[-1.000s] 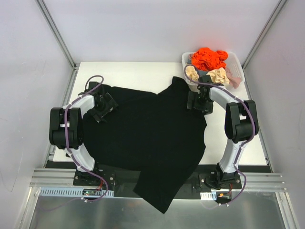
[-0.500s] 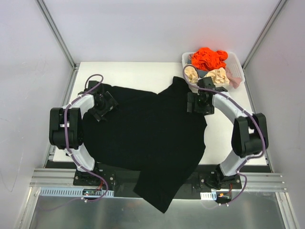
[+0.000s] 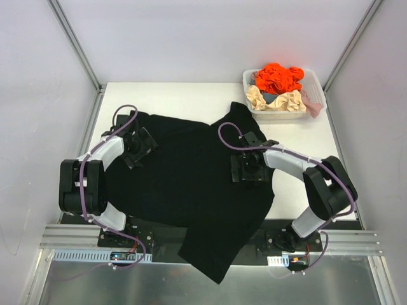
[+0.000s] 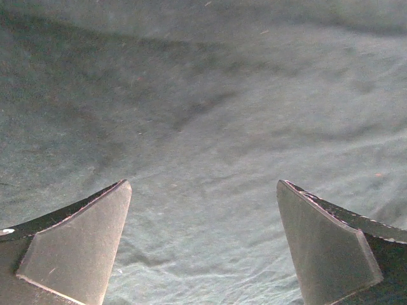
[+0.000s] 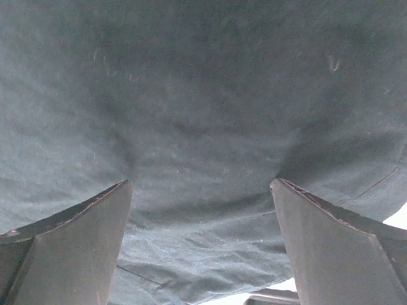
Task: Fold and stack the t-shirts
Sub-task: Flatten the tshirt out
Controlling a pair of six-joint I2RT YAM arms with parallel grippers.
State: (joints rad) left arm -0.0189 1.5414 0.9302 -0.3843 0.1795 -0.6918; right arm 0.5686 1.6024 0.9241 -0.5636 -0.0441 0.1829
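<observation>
A large black t-shirt (image 3: 191,184) lies spread over the table, its lower part hanging past the near edge. My left gripper (image 3: 137,147) hovers low over the shirt's left shoulder area, open, with only black cloth (image 4: 203,95) between its fingers (image 4: 76,248). My right gripper (image 3: 248,169) is low over the shirt's right side, also open and holding nothing, with wrinkled black cloth (image 5: 203,95) under it. Orange (image 3: 278,76), cream-beige (image 3: 289,100) and pale pink (image 3: 311,101) t-shirts lie bunched in the basket.
The white plastic basket (image 3: 283,115) stands at the table's back right corner. Bare white table (image 3: 172,95) shows behind the black shirt and to its right (image 3: 305,146). Metal frame posts and grey walls flank the table.
My right arm has swung from beside the basket down and left onto the shirt's right middle. The left gripper has barely shifted. Both grippers stayed open.
</observation>
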